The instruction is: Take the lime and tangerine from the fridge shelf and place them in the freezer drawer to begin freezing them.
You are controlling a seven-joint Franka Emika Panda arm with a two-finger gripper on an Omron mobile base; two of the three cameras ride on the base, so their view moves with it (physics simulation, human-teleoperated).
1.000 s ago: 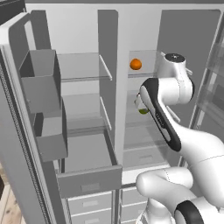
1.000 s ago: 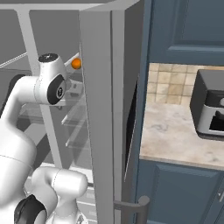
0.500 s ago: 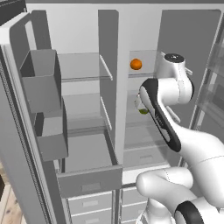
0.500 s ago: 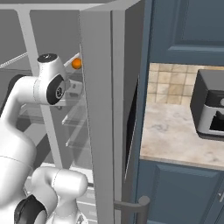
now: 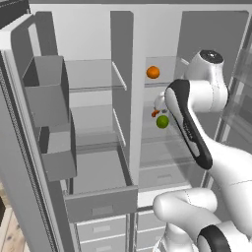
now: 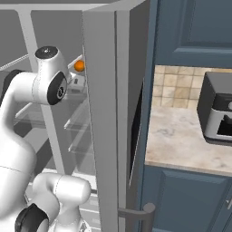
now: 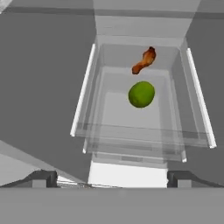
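Lime (image 7: 141, 94) and orange-red lumpy item (image 7: 145, 61) share one glass shelf (image 7: 131, 135); claw (image 7: 111, 178) spread wide, empty.

No readable text, no labels, no brands, no numbers, no signs anywhere

- The lime (image 7: 141, 94) is showing up bright green, plain and smooth, no markings.
- At about 12 o'clock from it in the hand view, a lumpy item (image 7: 145, 61) is looking orange-red going to brown.
- The tangerine (image 5: 153, 72) is glowing plain orange.
- The freezer drawer (image 5: 100, 202) is sitting dark grey, with paler grey drawer fronts (image 5: 102, 228) at 6 o'clock from it.
- The fridge shelves (image 7: 144, 141) are looking clear with white edges.
- The arm (image 5: 206, 93) is showing white with dark joints.
- The cabinets (image 6: 190, 22) are looking slate blue, the countertop (image 6: 181, 144) mottled beige, the wall tiles (image 6: 174, 84) tan.
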